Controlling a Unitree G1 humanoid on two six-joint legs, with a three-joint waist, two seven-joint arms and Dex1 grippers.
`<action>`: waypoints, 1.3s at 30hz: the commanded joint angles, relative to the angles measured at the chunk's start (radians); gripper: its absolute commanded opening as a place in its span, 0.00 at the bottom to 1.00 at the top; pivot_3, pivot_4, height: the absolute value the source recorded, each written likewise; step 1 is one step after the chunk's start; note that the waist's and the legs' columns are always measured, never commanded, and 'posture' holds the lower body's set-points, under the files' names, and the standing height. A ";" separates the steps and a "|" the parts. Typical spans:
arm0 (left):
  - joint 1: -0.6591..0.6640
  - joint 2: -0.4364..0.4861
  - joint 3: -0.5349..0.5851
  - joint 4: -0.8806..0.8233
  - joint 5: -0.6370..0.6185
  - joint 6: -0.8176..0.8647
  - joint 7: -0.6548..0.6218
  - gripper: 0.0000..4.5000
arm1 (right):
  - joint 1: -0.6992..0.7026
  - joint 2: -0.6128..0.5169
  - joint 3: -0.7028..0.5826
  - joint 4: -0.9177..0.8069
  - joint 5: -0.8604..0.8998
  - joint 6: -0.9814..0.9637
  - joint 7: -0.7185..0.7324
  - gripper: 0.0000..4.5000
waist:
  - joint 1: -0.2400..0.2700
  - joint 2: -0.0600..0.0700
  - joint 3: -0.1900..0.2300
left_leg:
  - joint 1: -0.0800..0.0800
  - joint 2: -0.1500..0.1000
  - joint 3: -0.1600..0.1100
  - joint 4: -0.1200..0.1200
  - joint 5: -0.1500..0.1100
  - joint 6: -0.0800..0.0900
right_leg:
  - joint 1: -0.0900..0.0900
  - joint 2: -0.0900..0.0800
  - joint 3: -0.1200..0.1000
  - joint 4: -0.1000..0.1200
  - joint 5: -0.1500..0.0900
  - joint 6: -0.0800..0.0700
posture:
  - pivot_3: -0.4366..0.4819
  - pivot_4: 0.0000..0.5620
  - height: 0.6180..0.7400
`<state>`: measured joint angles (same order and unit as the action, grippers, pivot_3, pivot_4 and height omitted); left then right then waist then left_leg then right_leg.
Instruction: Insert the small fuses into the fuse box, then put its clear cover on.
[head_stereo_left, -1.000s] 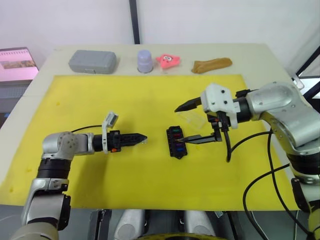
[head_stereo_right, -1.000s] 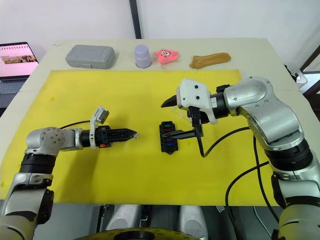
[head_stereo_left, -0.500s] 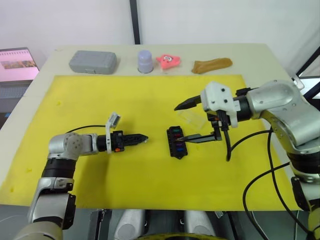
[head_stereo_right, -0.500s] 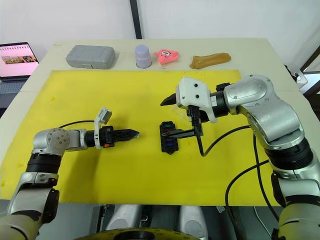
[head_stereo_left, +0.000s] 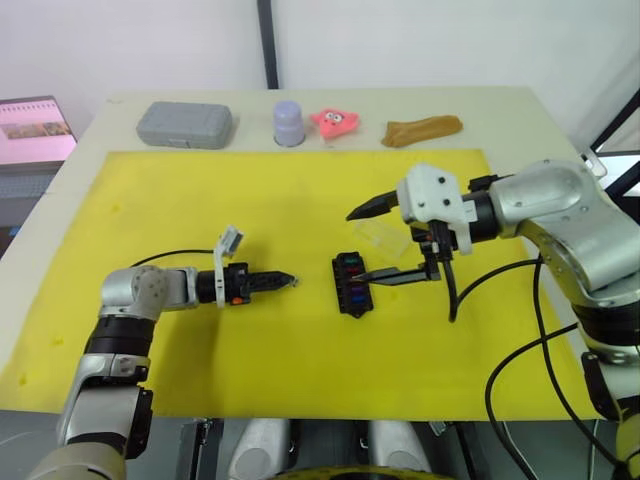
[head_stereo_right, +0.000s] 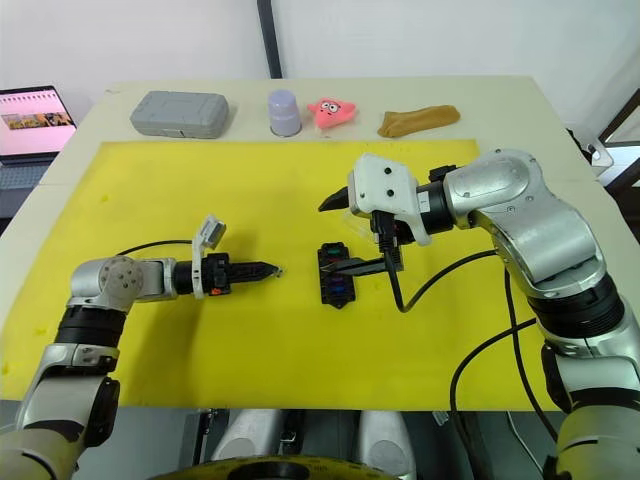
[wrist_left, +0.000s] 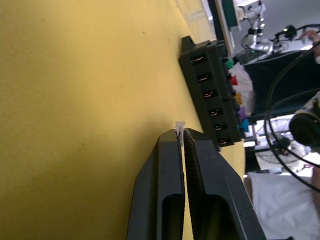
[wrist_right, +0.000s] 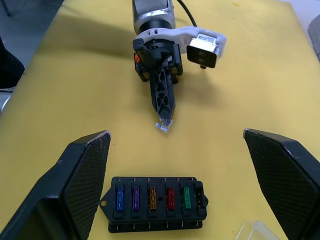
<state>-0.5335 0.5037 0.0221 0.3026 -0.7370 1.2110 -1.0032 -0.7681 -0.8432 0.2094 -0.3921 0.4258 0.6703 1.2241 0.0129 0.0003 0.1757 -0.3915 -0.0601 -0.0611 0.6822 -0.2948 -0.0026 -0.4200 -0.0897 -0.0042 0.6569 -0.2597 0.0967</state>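
The small black rectangular plastic fuse box (wrist_right: 154, 203) lies on the yellow mat with five coloured fuses seated and one end slot empty. Just left of it, the left gripper (wrist_right: 163, 122) pinches a tiny pale fuse (wrist_right: 162, 126), presumably for that slot. The right gripper (head_stereo_left: 365, 244) hangs wide open above the box, beside the clear plastic cover (head_stereo_left: 385, 238).

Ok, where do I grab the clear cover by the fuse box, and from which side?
Pinch the clear cover's two long edges, coming straight down with the open right gripper, which is nearest. It seems to lie flat on the yellow mat behind the fuse box, so only edges offer purchase.
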 joint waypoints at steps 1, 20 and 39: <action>0.028 0.009 -0.018 -0.002 0.031 -0.014 0.012 0.01 | -0.022 -0.002 -0.017 -0.027 0.008 -0.008 -0.001 1.00 | 0.000 0.000 0.000 | 0.000 0.000 0.000 0.000 0.000 0.000 | 0.000 0.000 0.000 0.000 0.000 0.000 | 0.48 0.27 0.93; -0.052 0.075 0.138 -0.513 -0.133 -0.296 -0.083 0.01 | -0.213 0.146 -0.063 0.177 0.254 0.522 -0.126 1.00 | -0.009 -0.003 0.002 | -0.010 0.001 0.000 0.000 0.003 -0.006 | -0.010 0.001 0.000 -0.003 0.000 0.000 | 0.48 0.27 0.93; -0.032 0.084 0.083 -0.551 -0.132 -0.341 -0.070 0.00 | -0.236 0.193 -0.096 0.196 0.361 0.593 -0.178 0.62 | -0.009 -0.003 0.002 | -0.014 0.001 0.000 0.000 0.003 -0.006 | -0.013 0.002 0.000 -0.003 0.000 0.000 | 0.48 0.27 0.93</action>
<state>-0.5617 0.5750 0.0944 -0.2172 -0.8599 0.8866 -1.0698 -0.9961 -0.6462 0.1475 -0.1708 0.7677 1.2712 1.0470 0.0039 -0.0024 0.1776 -0.4051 -0.0587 -0.0609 0.6822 -0.2915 -0.0085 -0.4325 -0.0879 -0.0043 0.6537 -0.2595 0.0968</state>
